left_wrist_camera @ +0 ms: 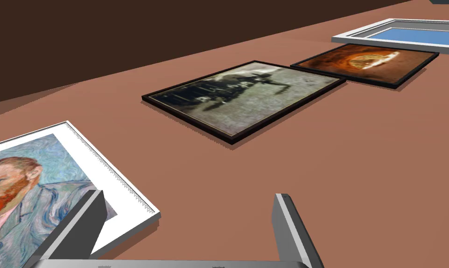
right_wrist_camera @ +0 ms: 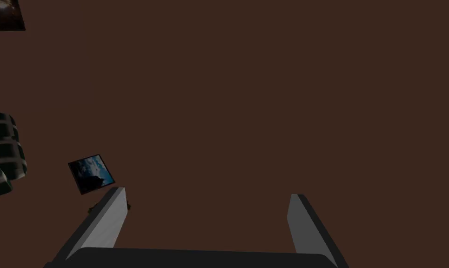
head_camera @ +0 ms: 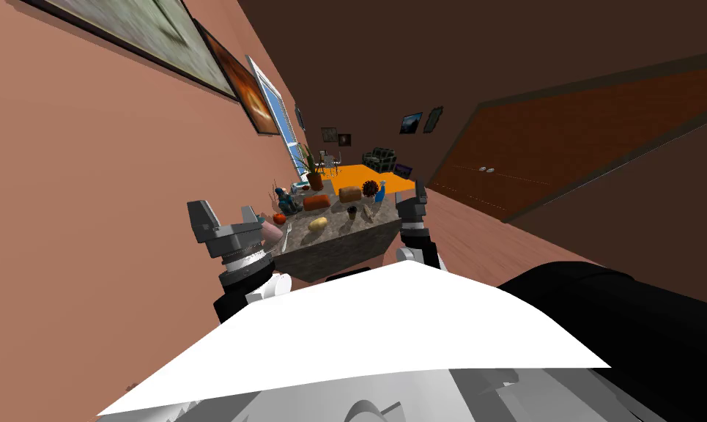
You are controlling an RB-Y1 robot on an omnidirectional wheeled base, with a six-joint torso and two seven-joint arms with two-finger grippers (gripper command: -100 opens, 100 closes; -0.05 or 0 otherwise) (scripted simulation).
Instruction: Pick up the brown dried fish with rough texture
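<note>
Ahead of the left pincer (left_wrist_camera: 189, 194) and right pincer (right_wrist_camera: 207, 191), both wide open and empty, stands the table (head_camera: 344, 253) with many small things; the fish I cannot tell apart.

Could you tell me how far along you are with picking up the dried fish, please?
Done: I stand at the table, which is crowded with small things. In hand: nothing; the left gripper and right gripper are open, empty, and held up near the table. Left: find the fish, which I cannot tell apart from here, reach it, grip and lift.
</note>
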